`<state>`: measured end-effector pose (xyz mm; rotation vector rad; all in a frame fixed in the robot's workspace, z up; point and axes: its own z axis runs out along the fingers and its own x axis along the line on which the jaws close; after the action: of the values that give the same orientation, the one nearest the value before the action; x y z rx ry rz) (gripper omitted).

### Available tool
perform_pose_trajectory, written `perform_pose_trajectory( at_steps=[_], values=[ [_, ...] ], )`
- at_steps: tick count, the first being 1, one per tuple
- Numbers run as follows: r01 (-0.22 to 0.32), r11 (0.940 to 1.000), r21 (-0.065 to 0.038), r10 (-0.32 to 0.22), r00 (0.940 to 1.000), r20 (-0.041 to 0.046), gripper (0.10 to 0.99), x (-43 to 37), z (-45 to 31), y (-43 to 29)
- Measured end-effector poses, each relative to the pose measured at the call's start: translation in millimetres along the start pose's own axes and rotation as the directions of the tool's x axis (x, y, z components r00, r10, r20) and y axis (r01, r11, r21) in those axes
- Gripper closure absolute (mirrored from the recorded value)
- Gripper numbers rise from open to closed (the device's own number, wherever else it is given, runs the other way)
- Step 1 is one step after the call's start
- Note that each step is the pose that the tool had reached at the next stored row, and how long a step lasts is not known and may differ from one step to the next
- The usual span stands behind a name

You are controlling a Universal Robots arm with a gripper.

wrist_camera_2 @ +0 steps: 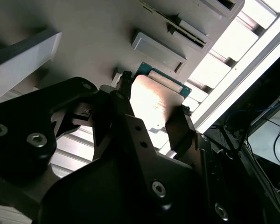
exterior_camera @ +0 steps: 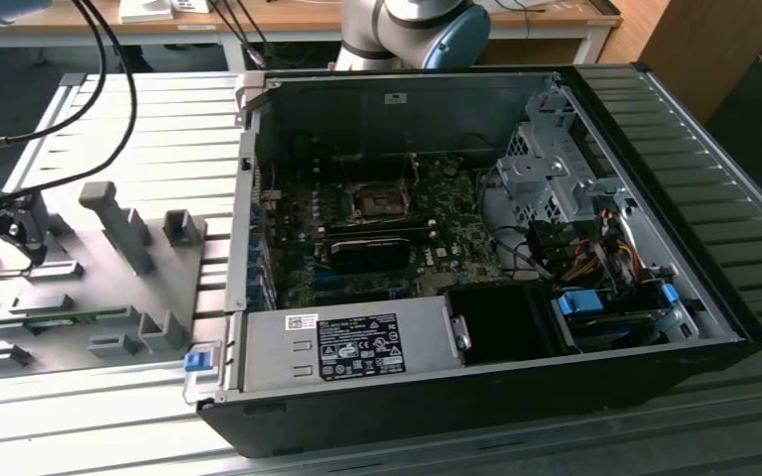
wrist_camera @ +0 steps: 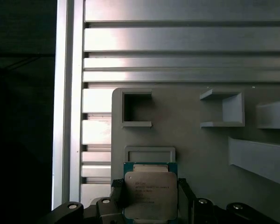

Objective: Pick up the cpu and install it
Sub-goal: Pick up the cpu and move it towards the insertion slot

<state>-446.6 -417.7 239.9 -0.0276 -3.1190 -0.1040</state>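
The cpu [wrist_camera: 150, 193] is a flat square chip with a shiny metal top and a green rim. It sits between the two black fingers of my gripper [wrist_camera: 150, 197], which is shut on its opposite edges. In the second wrist view the cpu [wrist_camera_2: 154, 100] hangs a little above the grey fixture plate [wrist_camera_2: 84, 37], with a finger [wrist_camera_2: 181, 122] pressed against its side. In the exterior view the gripper [exterior_camera: 11, 233] hovers over the fixture at the exterior view's left. The dark square socket [exterior_camera: 384, 205] lies on the motherboard inside the open computer case [exterior_camera: 646, 198], well to the right.
The grey fixture plate [exterior_camera: 90, 288] carries upright blocks [exterior_camera: 123, 223] and slots, with a shallow rectangular recess [wrist_camera: 149, 155] just beyond the chip. The case's metal walls, drive cage [exterior_camera: 547, 169], cables and power supply [exterior_camera: 354, 347] surround the motherboard. All rest on a ribbed aluminium table [exterior_camera: 143, 109].
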Motion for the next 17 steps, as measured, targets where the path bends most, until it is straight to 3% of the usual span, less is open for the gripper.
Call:
perform_pose_trajectory(
  at_steps=[17],
  values=[
    [0.0,1.0,0.0,0.0,1.0,0.0001,0.541,0.2,-8.3,0.6]
  ],
)
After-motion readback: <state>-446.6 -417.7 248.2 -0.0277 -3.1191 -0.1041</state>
